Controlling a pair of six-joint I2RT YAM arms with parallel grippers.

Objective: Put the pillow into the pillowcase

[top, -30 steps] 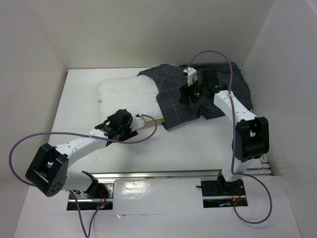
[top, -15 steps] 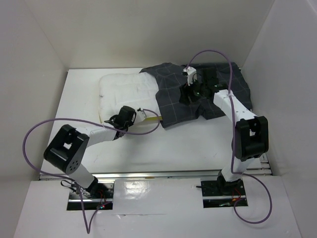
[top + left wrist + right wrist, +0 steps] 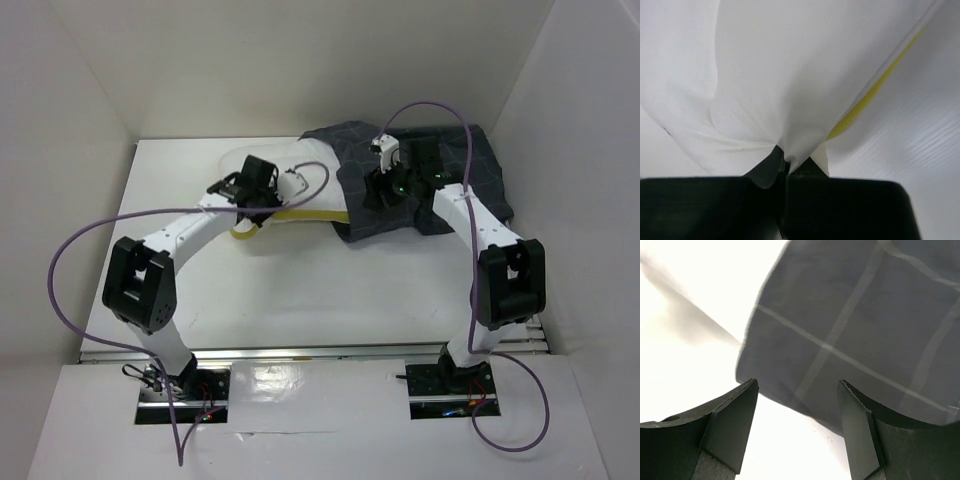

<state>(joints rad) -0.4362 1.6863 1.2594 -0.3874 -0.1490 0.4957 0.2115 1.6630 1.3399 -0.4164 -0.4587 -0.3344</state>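
The white pillow (image 3: 300, 195) lies bunched at the back middle of the table, its yellow trim (image 3: 300, 216) facing the near side. My left gripper (image 3: 258, 205) is shut on a pinch of the pillow's white fabric (image 3: 790, 100), which fans out from the closed jaws (image 3: 786, 167); the yellow trim (image 3: 865, 100) runs off to the right. The dark grid-patterned pillowcase (image 3: 440, 165) lies crumpled at the back right. My right gripper (image 3: 372, 195) hovers open over the pillowcase's near left edge (image 3: 850, 315), with nothing between its fingers (image 3: 797, 390).
White walls close in the table (image 3: 330, 290) at the back and on both sides. Purple cables (image 3: 80, 250) loop off both arms. The arm bases sit on a rail (image 3: 330, 352) at the near edge.
The left gripper has shut on the pillow and swung up and toward the back, dragging and bunching the pillow toward the pillowcase. The right arm has stayed put and open.
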